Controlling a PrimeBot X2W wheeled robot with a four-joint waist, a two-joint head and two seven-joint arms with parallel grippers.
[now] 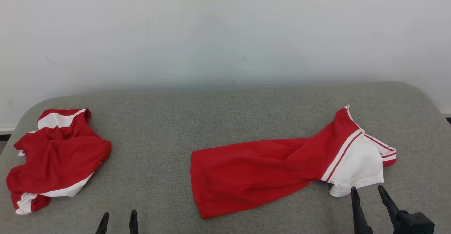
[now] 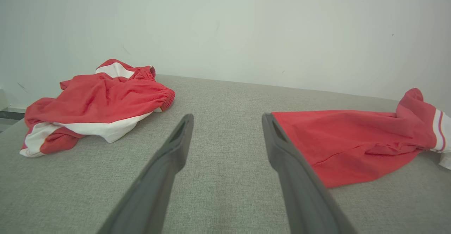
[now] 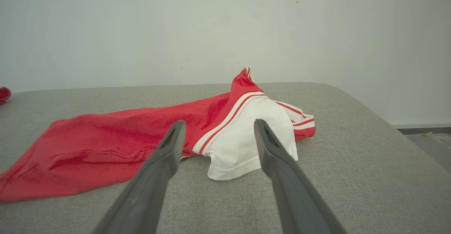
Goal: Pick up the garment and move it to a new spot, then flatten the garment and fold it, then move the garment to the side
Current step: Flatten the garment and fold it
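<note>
A red garment with a white, red-striped sleeve end lies stretched and twisted across the middle and right of the grey padded table. My right gripper is open just in front of its white sleeve, not touching it; in the right wrist view the open fingers frame that white part of the garment. My left gripper stands open near the front edge, over bare table. In the left wrist view the left gripper points between the stretched garment and a crumpled one.
A second red and white garment lies crumpled at the table's left end, also in the left wrist view. A pale wall rises right behind the table. The table's rounded right edge drops off to the floor.
</note>
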